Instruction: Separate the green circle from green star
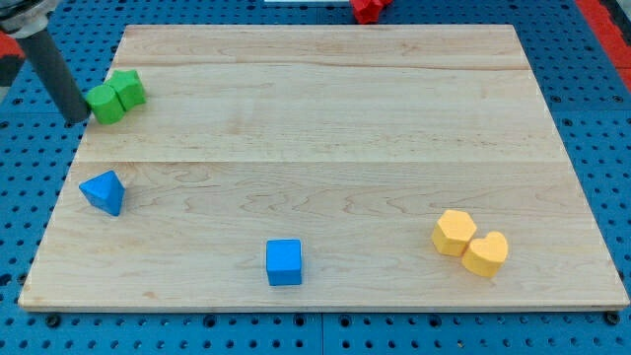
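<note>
1. Rod is ending in my tip, sitting at the view's left edge of the tabletop, touching or just beside the green circle.
2. No fingers on this rig, so nothing is being grasped; tip is only pressing against the circle's left side.
3. Green circle is touching the green star, star lying up and to the right of it.
4. Blue triangle is sitting below them, blue cube near the view's bottom.
5. Yellow hexagon and yellow heart are touching at lower right.
6. Red block is lying off the board at the top, shape unclear.
</note>
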Motion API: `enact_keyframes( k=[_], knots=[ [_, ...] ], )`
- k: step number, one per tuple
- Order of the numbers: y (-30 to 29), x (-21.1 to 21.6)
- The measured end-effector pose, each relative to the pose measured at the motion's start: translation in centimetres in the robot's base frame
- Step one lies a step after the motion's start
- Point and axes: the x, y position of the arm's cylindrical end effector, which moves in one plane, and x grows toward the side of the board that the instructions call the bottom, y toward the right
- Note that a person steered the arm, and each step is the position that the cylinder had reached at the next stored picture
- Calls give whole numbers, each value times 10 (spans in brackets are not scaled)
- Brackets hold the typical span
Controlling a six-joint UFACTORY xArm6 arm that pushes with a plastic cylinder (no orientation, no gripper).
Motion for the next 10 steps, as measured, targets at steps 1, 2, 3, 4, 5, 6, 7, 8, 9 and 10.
enact_keyframes(
  k=[1, 2, 3, 4, 5, 6, 7, 8, 9, 10],
  knots=[
    [7, -5],
    [16, -24],
    [27, -36],
    [-16, -41],
    [11, -65],
    [38, -61],
    [39, -30],
    [44, 3],
    [45, -20],
    [50, -44]
  ],
)
